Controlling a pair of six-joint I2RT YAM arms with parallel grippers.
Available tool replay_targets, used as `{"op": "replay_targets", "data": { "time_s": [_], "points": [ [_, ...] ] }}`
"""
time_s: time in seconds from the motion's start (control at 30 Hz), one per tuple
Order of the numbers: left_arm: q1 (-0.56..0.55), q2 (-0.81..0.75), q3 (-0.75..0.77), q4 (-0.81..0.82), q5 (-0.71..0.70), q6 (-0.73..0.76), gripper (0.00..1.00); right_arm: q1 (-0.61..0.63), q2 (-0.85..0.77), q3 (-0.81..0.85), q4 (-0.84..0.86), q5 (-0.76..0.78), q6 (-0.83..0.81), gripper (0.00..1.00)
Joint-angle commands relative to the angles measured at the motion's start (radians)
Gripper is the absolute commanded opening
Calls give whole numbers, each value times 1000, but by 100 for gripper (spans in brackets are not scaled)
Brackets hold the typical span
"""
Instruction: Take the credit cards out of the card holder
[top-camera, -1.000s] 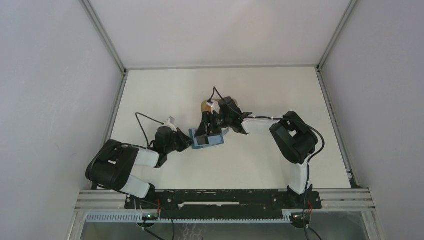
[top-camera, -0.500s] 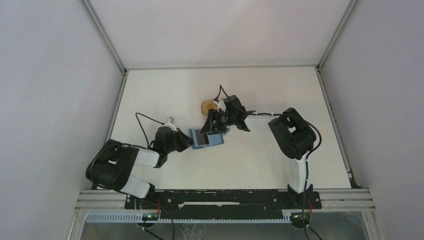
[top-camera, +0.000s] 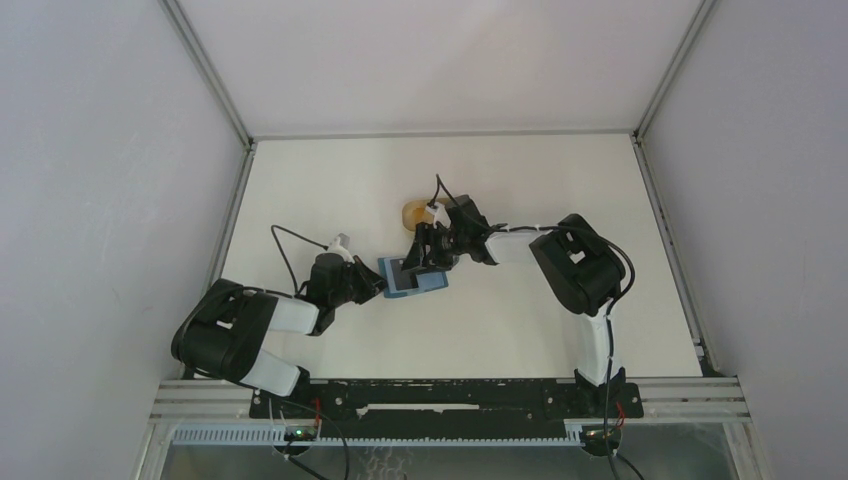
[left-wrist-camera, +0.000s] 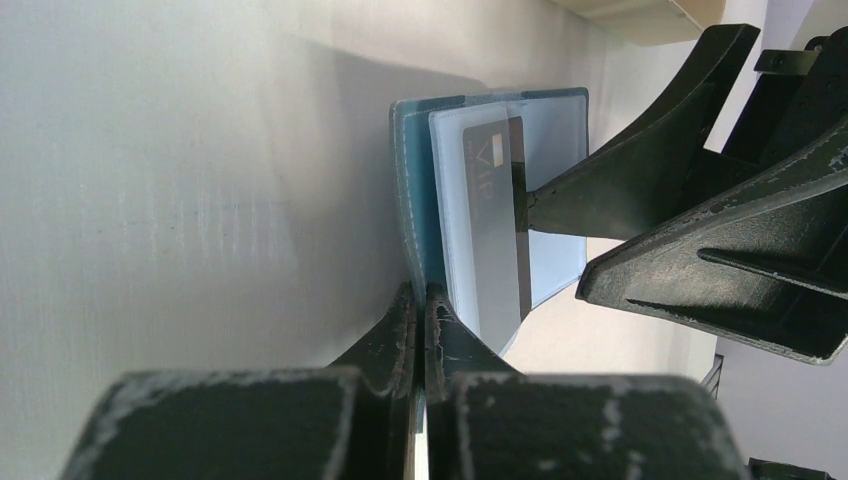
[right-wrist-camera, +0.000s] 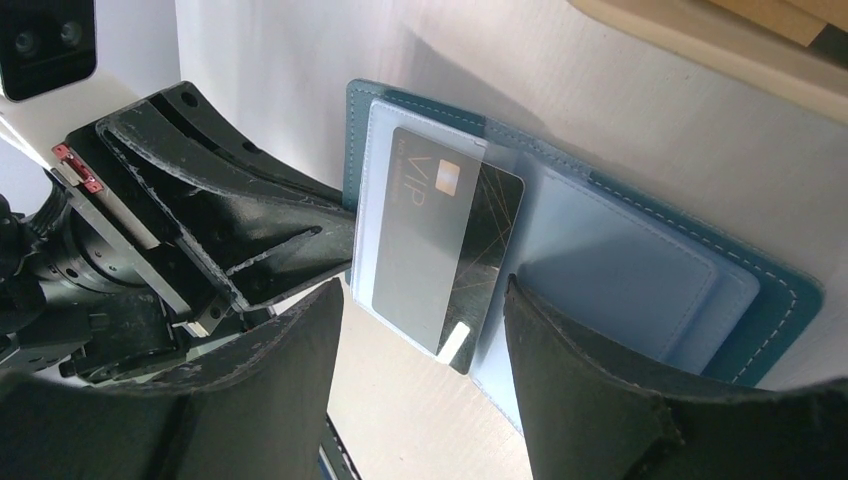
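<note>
The left gripper (left-wrist-camera: 420, 300) has its jaws pressed together on the left edge of the card holder (left-wrist-camera: 555, 130), and the teal seam goes in between them. The right gripper (right-wrist-camera: 425, 290) has its jaws wide apart, pointing down at the holder from the far right side.

Under both lies a plain white table (top-camera: 520, 180). Pale grey walls (top-camera: 100, 150) close it on the left, right and far sides, and a metal rail (top-camera: 450, 400) runs along the near edge.

The card holder lies open and flat near the middle of the table. A black credit card (right-wrist-camera: 440, 240) with the letters VIP lies on its left half, partly under a clear sleeve (right-wrist-camera: 375, 200), with one corner over the fold. The card lies between the two right fingers. In the left wrist view one right fingertip (left-wrist-camera: 535, 200) is at the card's edge.

A tan tray (top-camera: 412, 213) stands just beyond the right gripper, partly covered by the wrist. From above, the card shows as a dark patch on the holder. I cannot tell whether more cards sit in the pockets.
</note>
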Motion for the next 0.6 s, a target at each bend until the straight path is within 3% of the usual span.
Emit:
{"op": "replay_targets", "data": {
  "time_s": [0.0, 0.37, 0.57],
  "points": [
    [-7, 21, -29, -169, -49, 47, 0, 5, 27, 1, 40, 22, -2, 70],
    [-8, 22, -19, -177, -48, 49, 0, -13, 47, -50, 172, -136, 143, 69],
    [-9, 16, -27, -176, -51, 50, 0, -18, 25, -111, 321, -187, 231, 62]
  ]
}}
